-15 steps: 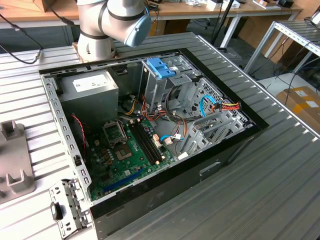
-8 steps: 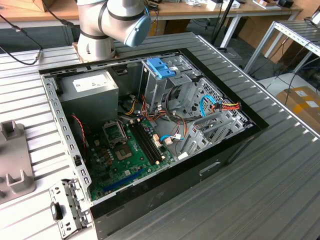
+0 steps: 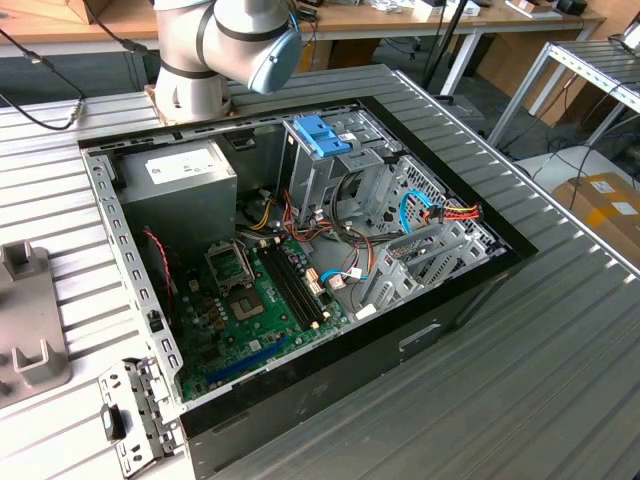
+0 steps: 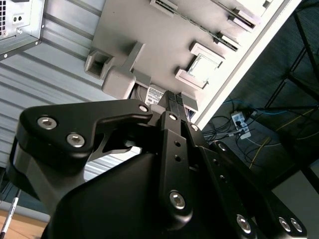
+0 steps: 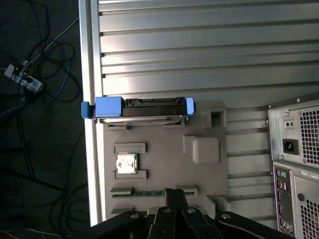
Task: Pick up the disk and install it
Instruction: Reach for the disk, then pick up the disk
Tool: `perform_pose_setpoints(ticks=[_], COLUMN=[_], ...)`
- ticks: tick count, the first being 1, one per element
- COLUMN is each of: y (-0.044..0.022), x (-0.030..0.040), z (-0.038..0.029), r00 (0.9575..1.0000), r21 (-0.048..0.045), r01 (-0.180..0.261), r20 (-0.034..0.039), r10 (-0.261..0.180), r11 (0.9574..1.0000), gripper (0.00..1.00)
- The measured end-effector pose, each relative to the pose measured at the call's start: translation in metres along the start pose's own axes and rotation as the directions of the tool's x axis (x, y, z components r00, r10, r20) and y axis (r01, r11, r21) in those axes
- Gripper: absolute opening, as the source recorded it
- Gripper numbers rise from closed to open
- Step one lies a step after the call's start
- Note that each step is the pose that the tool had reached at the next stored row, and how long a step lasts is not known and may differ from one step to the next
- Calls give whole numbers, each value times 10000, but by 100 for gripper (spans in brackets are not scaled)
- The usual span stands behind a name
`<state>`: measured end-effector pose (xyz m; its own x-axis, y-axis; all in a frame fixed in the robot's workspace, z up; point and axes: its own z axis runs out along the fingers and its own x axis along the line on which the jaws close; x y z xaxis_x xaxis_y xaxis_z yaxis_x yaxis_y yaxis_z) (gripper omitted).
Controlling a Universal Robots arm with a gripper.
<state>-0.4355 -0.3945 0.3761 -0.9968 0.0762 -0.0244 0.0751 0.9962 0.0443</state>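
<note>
The disk is seen in the first wrist view as a flat, dark, grey-edged body set in a light-blue carrier frame. A broad blue tab is carried at one end and a small blue piece at the other. It is stood on a long edge along one end of a grey fixture plate laid on the ribbed metal surface. The tab end is pushed just past the surface's edge.
</note>
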Motion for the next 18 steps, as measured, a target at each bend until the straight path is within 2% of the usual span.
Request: perform_pose_setpoints(ticks=[7,13,18], y=[0,0,0], x=[0,0,0], z=[1,1,1], r00=[10000,9988,9962], r21=[0,-12,-23], r01=[9,486,869], r20=[0,-21,-37], r10=[-9,-486,-869], r11=[10000,9988,9962], gripper=[11,11,11])
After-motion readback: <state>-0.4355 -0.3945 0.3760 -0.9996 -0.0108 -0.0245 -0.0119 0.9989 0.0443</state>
